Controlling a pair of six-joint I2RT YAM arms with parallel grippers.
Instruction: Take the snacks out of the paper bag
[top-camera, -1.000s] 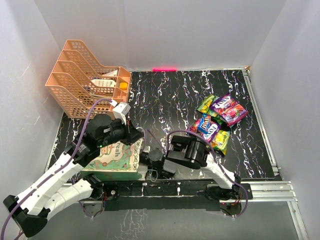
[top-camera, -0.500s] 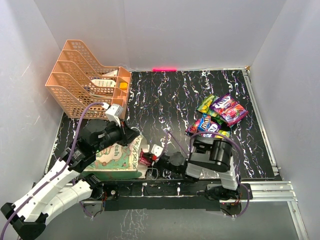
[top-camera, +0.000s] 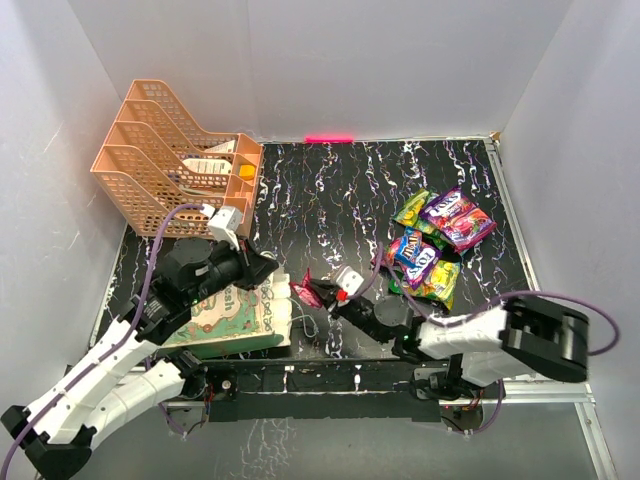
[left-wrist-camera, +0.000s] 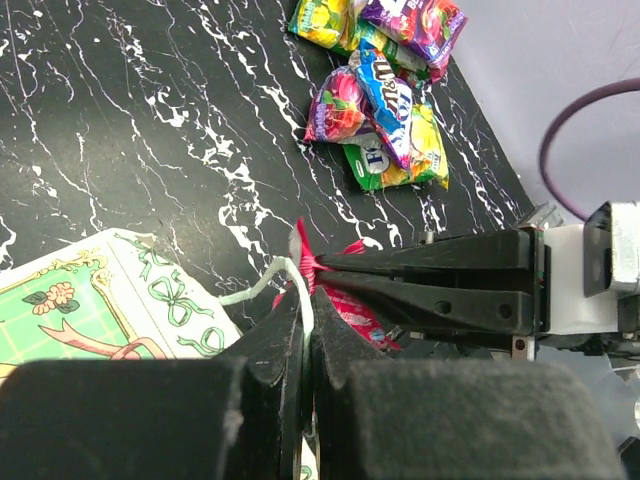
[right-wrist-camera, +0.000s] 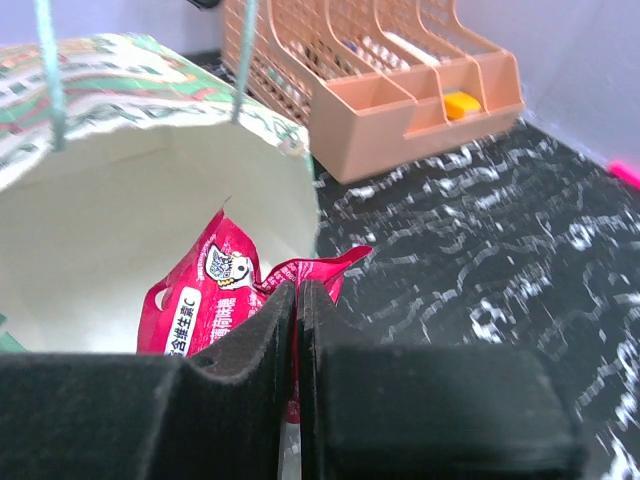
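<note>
The paper bag (top-camera: 238, 318) lies on its side at the near left, mouth facing right; its cream inside shows in the right wrist view (right-wrist-camera: 110, 230). My left gripper (top-camera: 268, 272) is shut on the bag's white string handle (left-wrist-camera: 262, 287). My right gripper (top-camera: 322, 292) is shut on a red snack packet (right-wrist-camera: 205, 295), held just outside the bag's mouth; the packet also shows in the left wrist view (left-wrist-camera: 350, 305). Several snack packets (top-camera: 432, 243) lie in a pile at the right, also seen in the left wrist view (left-wrist-camera: 385, 90).
A peach mesh tray rack (top-camera: 165, 170) holding white cards stands at the back left; it also shows in the right wrist view (right-wrist-camera: 400, 80). A metal rail (top-camera: 520, 240) borders the black marbled mat on the right.
My right gripper has drawn back out of the bag's mouth toward the right, with the red packet in its jaws. The left gripper has kept hold of the handle and barely shifted.
</note>
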